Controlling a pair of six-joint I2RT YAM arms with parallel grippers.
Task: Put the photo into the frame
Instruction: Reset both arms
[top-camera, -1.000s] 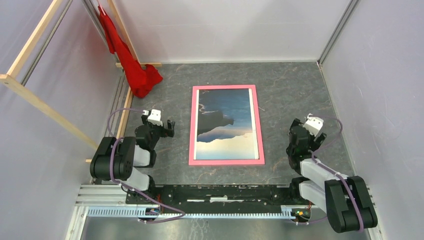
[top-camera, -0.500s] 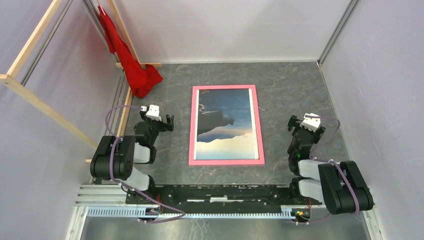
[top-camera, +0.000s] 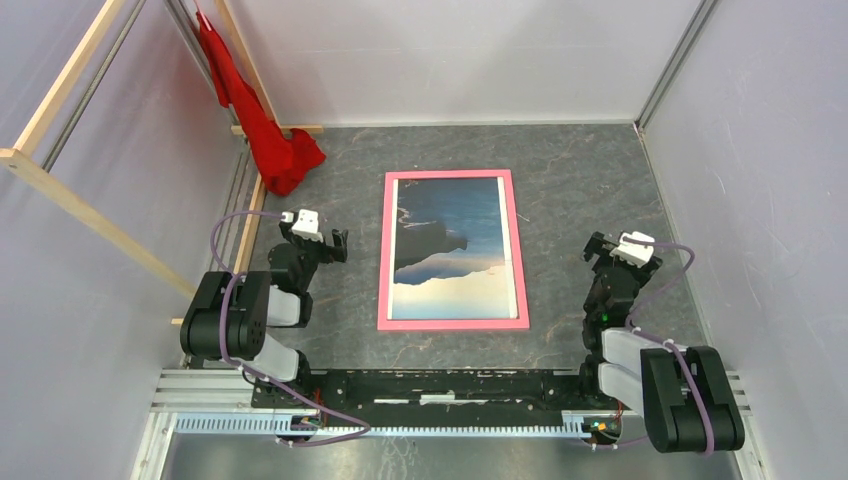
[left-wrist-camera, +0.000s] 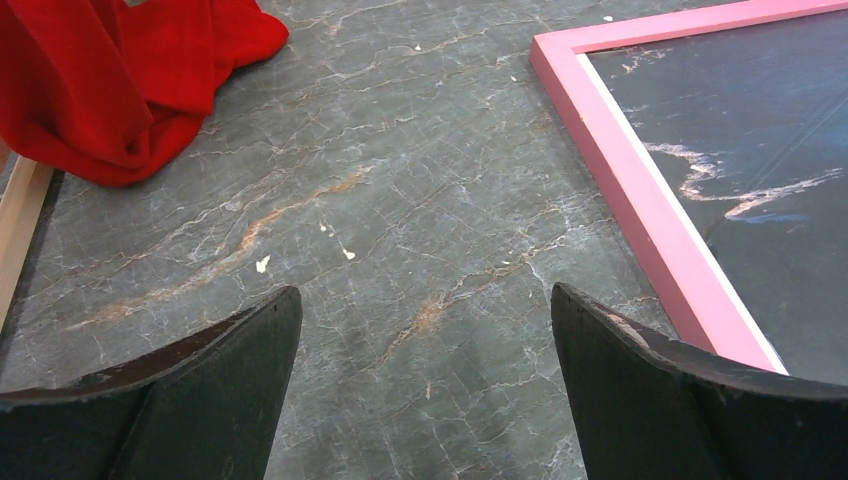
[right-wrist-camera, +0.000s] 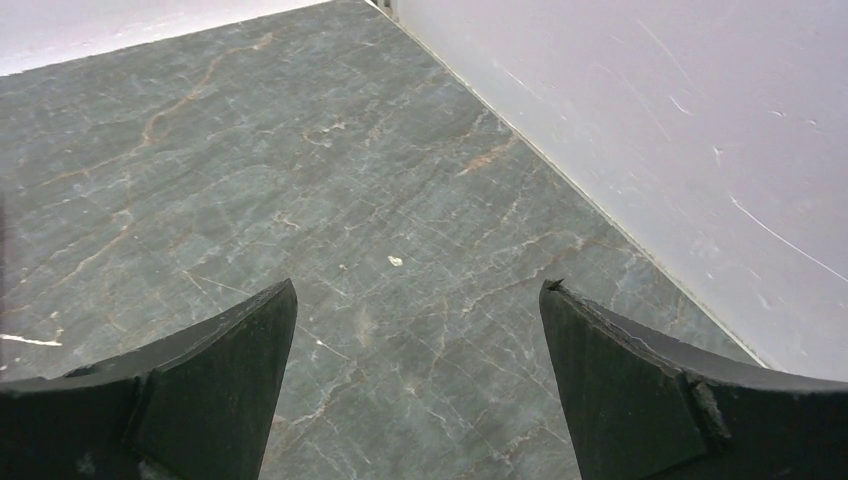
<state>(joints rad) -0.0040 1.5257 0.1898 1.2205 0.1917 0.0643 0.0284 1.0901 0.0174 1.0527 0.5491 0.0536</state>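
A: Where was the photo?
B: The photo (top-camera: 455, 235) lay flat inside the frame (top-camera: 452, 323), picture side up, with pink rail showing on all four sides. The frame lay flat on the grey tabletop (top-camera: 580, 180), long sides running away from the arm bases.
A: Left fingers?
B: The left fingers (left-wrist-camera: 200, 400) were spread wide and held nothing. They sat near the frame's left rail, not touching it. The wrist view showed the frame's far-left corner just ahead and to the right.
A: Right?
B: The right fingers (right-wrist-camera: 640, 390) were also spread wide and empty, well to the right of the frame, level with its near half. They faced the far end of the table.
A: Anything else?
B: A red cloth (top-camera: 280, 150) was bunched beyond the frame's far-left corner, clear of it.
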